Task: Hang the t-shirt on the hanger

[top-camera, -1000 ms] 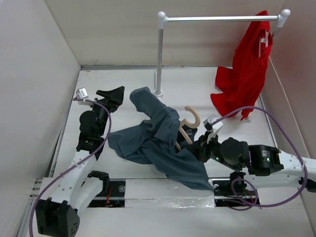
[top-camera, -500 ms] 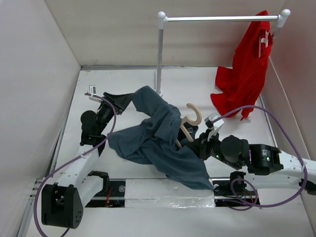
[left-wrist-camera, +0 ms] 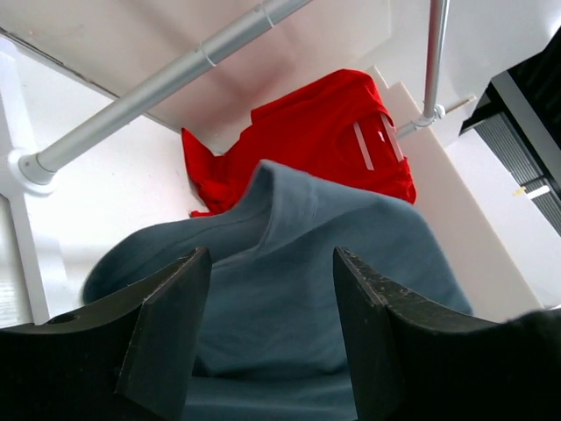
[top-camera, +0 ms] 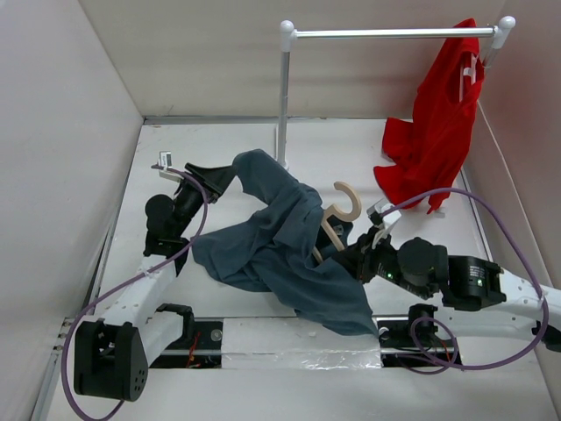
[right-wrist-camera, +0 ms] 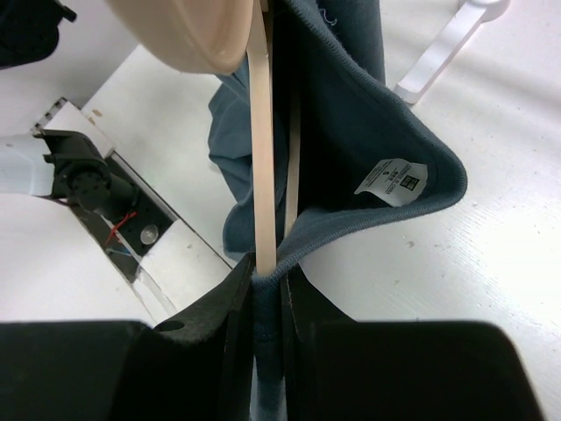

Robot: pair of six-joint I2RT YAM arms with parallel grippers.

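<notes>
The slate blue t-shirt (top-camera: pixel 280 250) lies bunched in the middle of the table, one part raised at the back left. The cream hanger (top-camera: pixel 337 215) sticks up from it, hook on top. My right gripper (top-camera: pixel 351 259) is shut on one of the hanger's arms and the shirt's collar together; the right wrist view shows the hanger (right-wrist-camera: pixel 261 149) and the collar with a white label (right-wrist-camera: pixel 393 180) between the jaws. My left gripper (top-camera: pixel 219 175) is open at the raised fabric, and the left wrist view shows the shirt (left-wrist-camera: pixel 280 289) lying between its spread fingers (left-wrist-camera: pixel 171 324), untouched.
A silver rail (top-camera: pixel 390 33) on a white post (top-camera: pixel 282 105) stands at the back, with a red garment (top-camera: pixel 434 132) hanging from its right end. White walls close in the left, back and right. Purple cables loop from both arms.
My left gripper swung right and toward the raised part of the shirt, and that fabric shifted slightly. My right gripper held the hanger almost still.
</notes>
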